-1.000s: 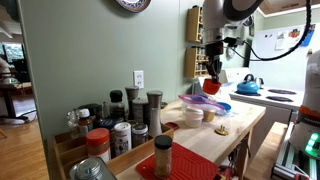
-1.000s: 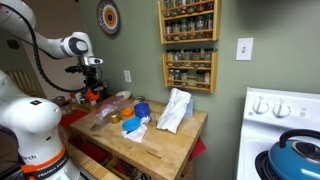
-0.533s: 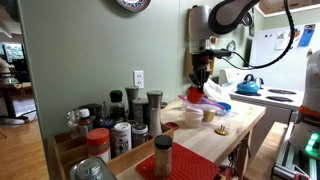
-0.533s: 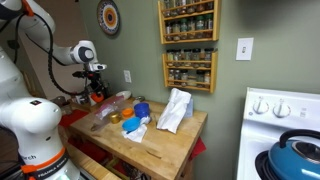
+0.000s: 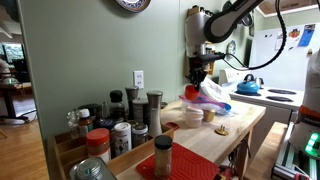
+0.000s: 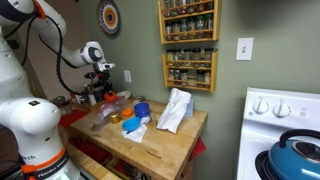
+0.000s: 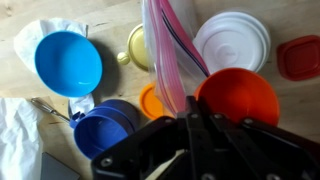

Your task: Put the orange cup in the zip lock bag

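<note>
My gripper [image 7: 195, 122] is shut on the orange cup [image 7: 238, 97], gripping its rim; the cup hangs open side up well above the table. The zip lock bag [image 7: 170, 50], clear with a pink-purple strip, stands crumpled right beside the cup on its left in the wrist view. In both exterior views the gripper [image 5: 197, 78] [image 6: 102, 86] hovers over the bag [image 5: 212, 98] [image 6: 110, 110] with the cup [image 5: 191, 92] in it. Whether the cup touches the bag's mouth I cannot tell.
Under the gripper lie a blue bowl [image 7: 68, 62], a dark blue cup [image 7: 100, 132], a beige cup [image 7: 138, 46], a white lid [image 7: 232, 40], a red lid [image 7: 300, 57] and an orange lid [image 7: 151, 100]. A white cloth [image 6: 175, 110] lies mid-table. Spice jars [image 5: 112, 125] crowd one end.
The arm has carried the orange cup sideways toward the wall and lower, from beside the table's edge to right over the zip lock bag. The gripper has stayed shut on the cup.
</note>
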`<state>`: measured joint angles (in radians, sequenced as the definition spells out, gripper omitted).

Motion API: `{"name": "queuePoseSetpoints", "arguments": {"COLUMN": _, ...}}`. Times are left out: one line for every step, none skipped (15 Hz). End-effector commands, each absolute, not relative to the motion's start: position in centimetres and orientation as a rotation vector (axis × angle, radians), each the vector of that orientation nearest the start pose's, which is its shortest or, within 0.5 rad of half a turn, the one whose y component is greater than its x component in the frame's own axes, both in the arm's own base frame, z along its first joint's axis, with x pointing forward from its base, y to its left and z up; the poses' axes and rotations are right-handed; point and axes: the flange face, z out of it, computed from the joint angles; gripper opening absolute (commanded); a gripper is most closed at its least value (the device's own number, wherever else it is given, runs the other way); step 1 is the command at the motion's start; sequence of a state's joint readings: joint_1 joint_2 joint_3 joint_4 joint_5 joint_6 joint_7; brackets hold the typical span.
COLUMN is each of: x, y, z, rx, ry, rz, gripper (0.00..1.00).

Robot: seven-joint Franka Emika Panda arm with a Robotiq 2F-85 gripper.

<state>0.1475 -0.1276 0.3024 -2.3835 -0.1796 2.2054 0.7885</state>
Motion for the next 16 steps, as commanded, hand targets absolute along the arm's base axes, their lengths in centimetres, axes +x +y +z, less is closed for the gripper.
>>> {"name": "queuePoseSetpoints", "arguments": {"x": 43.2, "y": 18.6, "z": 36.3, "rx": -3.367, "ry": 0.487, "rz": -0.099, "gripper": 0.01}}
{"name": "queuePoseSetpoints", "arguments": {"x": 43.2, "y": 18.2, "z": 36.2, "rx": -3.376, "ry": 0.503, "rz": -0.09, "gripper": 0.01}}
{"name": "queuePoseSetpoints", "arguments": {"x": 43.2, "y": 17.9, "z": 36.2, "rx": -3.387, "ry": 0.525, "rz": -0.088, "gripper": 0.01}}
{"name": "queuePoseSetpoints", "arguments": {"x": 43.2, "y": 17.6, "z": 36.3, "rx": -3.39, "ry": 0.542, "rz": -0.076, "gripper": 0.01}}
{"name": "queuePoseSetpoints", "arguments": {"x": 43.2, "y": 17.2, "z": 36.4, "rx": -3.404, "ry": 0.558, "rz": -0.071, "gripper": 0.01}}
{"name": "queuePoseSetpoints", "arguments": {"x": 43.1, "y": 17.0, "z": 36.3, "rx": -3.422, "ry": 0.567, "rz": -0.052, "gripper": 0.01}}
{"name": "queuePoseSetpoints", "arguments": {"x": 43.0, "y": 16.8, "z": 36.1, "rx": -3.44, "ry": 0.57, "rz": -0.033, "gripper": 0.01}}
{"name": "queuePoseSetpoints", "arguments": {"x": 42.9, "y": 16.7, "z": 35.8, "rx": -3.457, "ry": 0.577, "rz": -0.021, "gripper": 0.01}}
{"name": "queuePoseSetpoints", "arguments": {"x": 42.8, "y": 16.7, "z": 35.5, "rx": -3.474, "ry": 0.592, "rz": -0.021, "gripper": 0.01}}
{"name": "queuePoseSetpoints", "arguments": {"x": 42.8, "y": 16.7, "z": 35.3, "rx": -3.488, "ry": 0.606, "rz": -0.021, "gripper": 0.01}}
{"name": "queuePoseSetpoints", "arguments": {"x": 42.7, "y": 16.8, "z": 35.1, "rx": -3.5, "ry": 0.619, "rz": -0.024, "gripper": 0.01}}
{"name": "queuePoseSetpoints", "arguments": {"x": 42.8, "y": 16.8, "z": 34.8, "rx": -3.513, "ry": 0.646, "rz": -0.05, "gripper": 0.01}}
{"name": "queuePoseSetpoints", "arguments": {"x": 42.8, "y": 16.8, "z": 34.7, "rx": -3.519, "ry": 0.672, "rz": -0.066, "gripper": 0.01}}
{"name": "queuePoseSetpoints", "arguments": {"x": 43.0, "y": 16.8, "z": 34.7, "rx": -3.523, "ry": 0.706, "rz": -0.112, "gripper": 0.01}}
{"name": "queuePoseSetpoints", "arguments": {"x": 43.0, "y": 16.8, "z": 34.6, "rx": -3.524, "ry": 0.726, "rz": -0.117, "gripper": 0.01}}
{"name": "queuePoseSetpoints", "arguments": {"x": 43.0, "y": 16.8, "z": 34.2, "rx": -3.532, "ry": 0.731, "rz": -0.103, "gripper": 0.01}}
